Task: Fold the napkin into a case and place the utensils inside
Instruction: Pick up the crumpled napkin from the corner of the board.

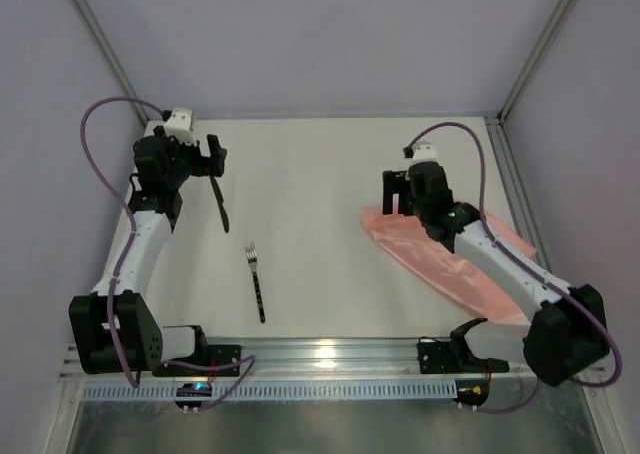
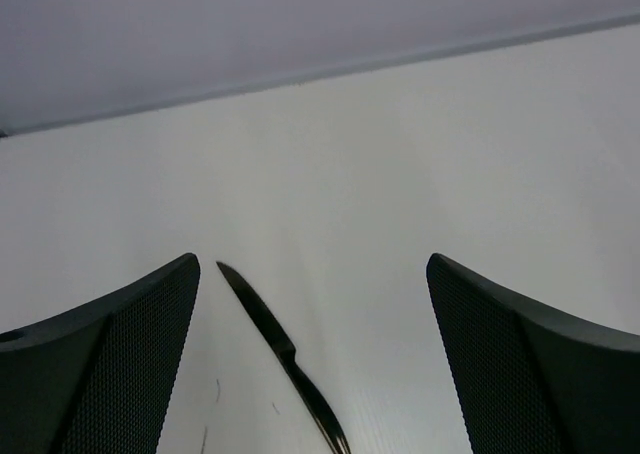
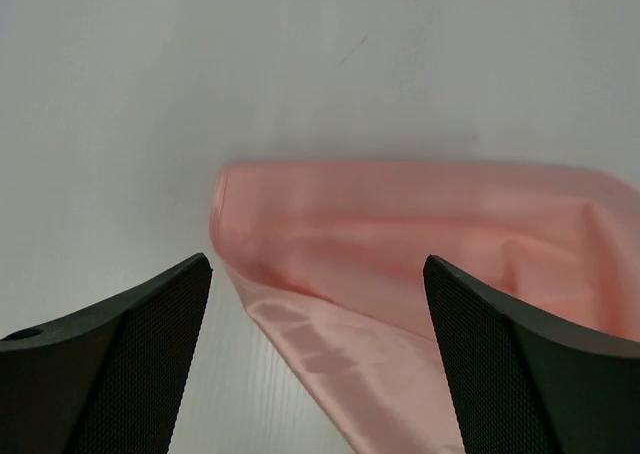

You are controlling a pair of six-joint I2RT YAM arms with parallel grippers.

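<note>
- Napkin [image 1: 400, 236]: pink, lies on the right of the table [image 1: 310, 164].
- Right gripper [image 1: 396, 199]: jaws wide, empty, over napkin's left end.
- Left gripper [image 1: 212, 156]: wide, empty, above knife [image 1: 219, 204] tip.
- Fork [image 1: 256, 279]: flat, centre-left, apart from knife.

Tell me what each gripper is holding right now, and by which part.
Nothing is held. The left gripper stands open over the knife, and the right gripper stands open over a corner of the napkin.

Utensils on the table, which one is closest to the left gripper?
The black knife, lying right beside the left gripper, in view between its fingers. The fork with silvery tines lies apart, nearer the arm bases.
</note>
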